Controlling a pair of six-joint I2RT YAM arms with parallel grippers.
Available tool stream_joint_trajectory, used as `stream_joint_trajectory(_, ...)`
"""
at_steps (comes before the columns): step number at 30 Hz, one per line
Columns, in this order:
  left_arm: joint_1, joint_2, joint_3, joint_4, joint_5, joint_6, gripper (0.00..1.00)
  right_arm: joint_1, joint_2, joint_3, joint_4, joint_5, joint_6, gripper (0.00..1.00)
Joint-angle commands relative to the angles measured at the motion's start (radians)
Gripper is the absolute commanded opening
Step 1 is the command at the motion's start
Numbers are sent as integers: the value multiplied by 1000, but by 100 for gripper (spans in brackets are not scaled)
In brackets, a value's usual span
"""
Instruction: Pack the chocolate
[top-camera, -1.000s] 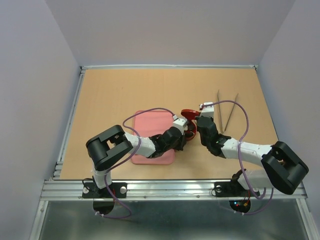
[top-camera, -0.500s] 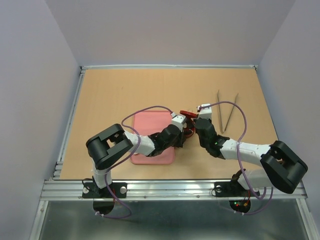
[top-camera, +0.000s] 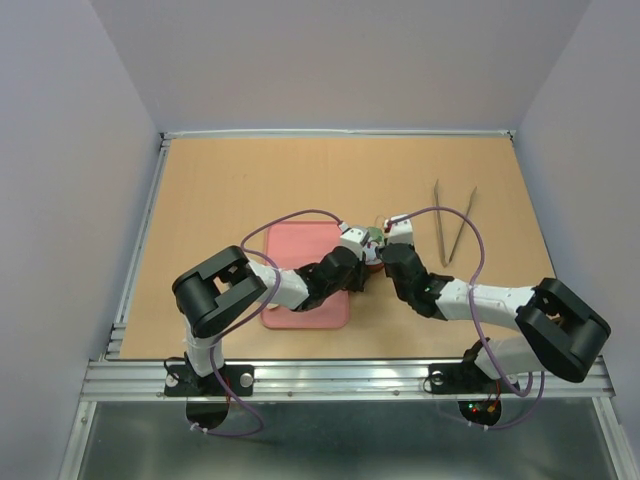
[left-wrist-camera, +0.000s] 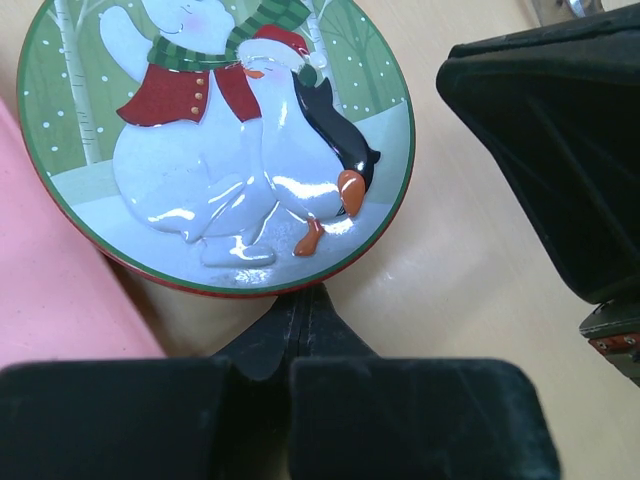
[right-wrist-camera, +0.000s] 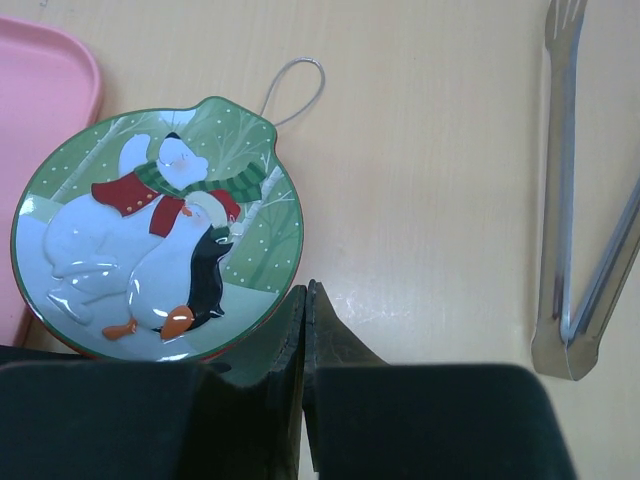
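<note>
The round red tin (top-camera: 372, 238) lies on the table with its lid on, a polar bear and penguin picture on green (left-wrist-camera: 215, 140) (right-wrist-camera: 160, 240). My left gripper (left-wrist-camera: 305, 295) is shut and empty, its tips at the tin's near rim. My right gripper (right-wrist-camera: 307, 290) is also shut and empty, its tips just off the tin's lower right rim. In the top view the left gripper (top-camera: 362, 262) and the right gripper (top-camera: 388, 256) meet at the tin from either side. The right gripper's black body (left-wrist-camera: 560, 150) shows in the left wrist view. The chocolate is hidden or out of view.
A pink tray (top-camera: 295, 245) lies left of the tin, its edge close to it (left-wrist-camera: 50, 300) (right-wrist-camera: 40, 90). Metal tongs (top-camera: 452, 225) (right-wrist-camera: 575, 250) lie on the table to the right. A thin loop of string (right-wrist-camera: 298, 85) hangs from the lid's top.
The left arm has shifted a little away from its base, the right arm a little left and toward its base. The tin's green lid now shows between the wrists, where mostly red showed before. Both grippers stay shut.
</note>
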Motion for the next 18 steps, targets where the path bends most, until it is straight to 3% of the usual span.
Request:
stream_joint_trajectory(1, 2, -65, -27, 39, -17, 11, 0, 13, 0, 50, -11, 27, 20, 4)
stream_joint_trajectory(8, 2, -143, -99, 11, -13, 2, 0, 13, -58, 102, -13, 42, 29, 7)
stream_joint_trajectory(18, 5, -301, -145, -19, -45, 42, 0, 6, 83, 214, -5, -40, 66, 6)
